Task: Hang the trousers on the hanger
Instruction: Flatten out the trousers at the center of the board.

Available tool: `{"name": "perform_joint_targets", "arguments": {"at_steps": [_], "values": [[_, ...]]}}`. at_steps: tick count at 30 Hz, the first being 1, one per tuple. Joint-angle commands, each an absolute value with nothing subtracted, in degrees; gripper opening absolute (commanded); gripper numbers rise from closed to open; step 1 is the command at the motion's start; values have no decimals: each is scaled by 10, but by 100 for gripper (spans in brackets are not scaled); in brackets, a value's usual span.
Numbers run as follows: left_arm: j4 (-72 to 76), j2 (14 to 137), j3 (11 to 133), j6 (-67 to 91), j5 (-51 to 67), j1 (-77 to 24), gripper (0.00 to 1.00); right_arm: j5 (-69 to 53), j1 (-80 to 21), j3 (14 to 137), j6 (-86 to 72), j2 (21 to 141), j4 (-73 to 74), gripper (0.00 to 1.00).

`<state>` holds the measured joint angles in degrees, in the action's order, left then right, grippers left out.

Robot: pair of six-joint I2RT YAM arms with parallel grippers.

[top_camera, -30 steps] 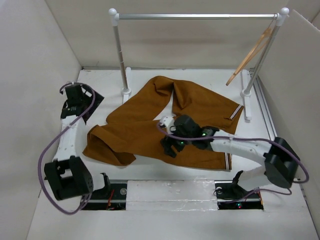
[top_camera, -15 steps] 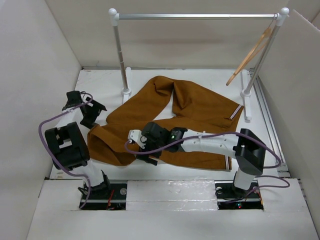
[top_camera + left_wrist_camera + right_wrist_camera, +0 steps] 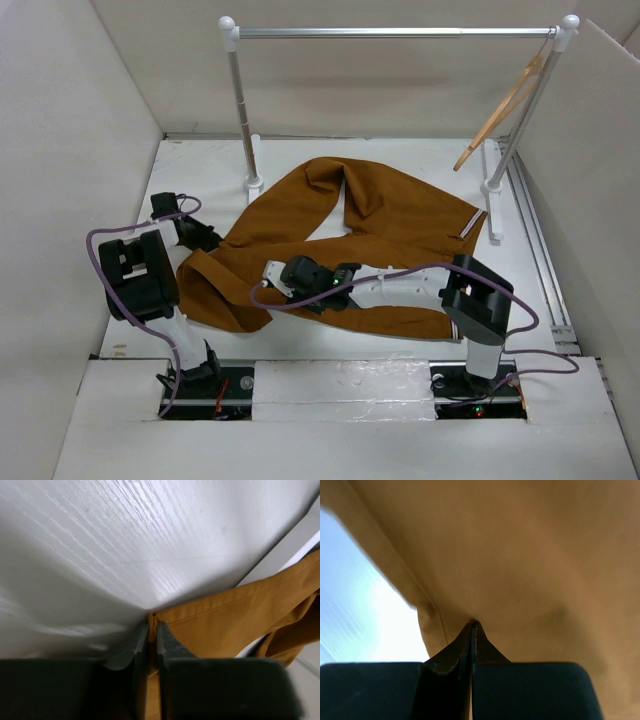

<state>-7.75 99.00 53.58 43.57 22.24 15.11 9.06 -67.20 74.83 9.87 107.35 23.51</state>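
The trousers (image 3: 385, 215) lie spread on the table (image 3: 190, 160), below the rail (image 3: 400, 33). The hanger (image 3: 500, 108) hangs tilted at the right end of the rail, well apart from the trousers. The left gripper (image 3: 151, 626) is at the left edge of the cloth, and its fingers pinch this edge, almost closed. The right gripper (image 3: 472, 625) is over the near leg, with its fingers pressed together on a small fold of the trousers.

On your white table (image 3: 410, 152) you see the rust-brown trousers (image 3: 290, 240) lying rumpled, the clothes rail (image 3: 400, 33) standing behind them.
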Motion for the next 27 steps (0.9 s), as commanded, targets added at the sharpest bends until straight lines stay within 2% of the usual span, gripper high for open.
{"name": "perform_joint_targets", "arguments": {"at_steps": [1,8,13,14,16,17,20,23,27], "values": [[-61,997,545,432,230,151,0,84,-685,679,86,1027,194,0],[-135,913,647,386,153,151,0,10,-711,536,78,927,193,0],[-192,825,710,372,106,151,0,53,-711,517,47,896,202,1],[-197,811,715,372,104,151,0,67,-711,519,47,895,207,18],[-206,774,719,376,98,151,0,82,-711,530,46,891,216,35],[-219,752,725,376,89,151,0,93,-711,534,46,889,227,49],[-249,727,757,371,72,151,0,114,-711,541,40,879,241,67],[-291,729,826,340,19,146,0,129,-711,527,36,869,252,73],[-337,807,931,288,-52,141,0,124,-711,504,13,833,258,73]]}}
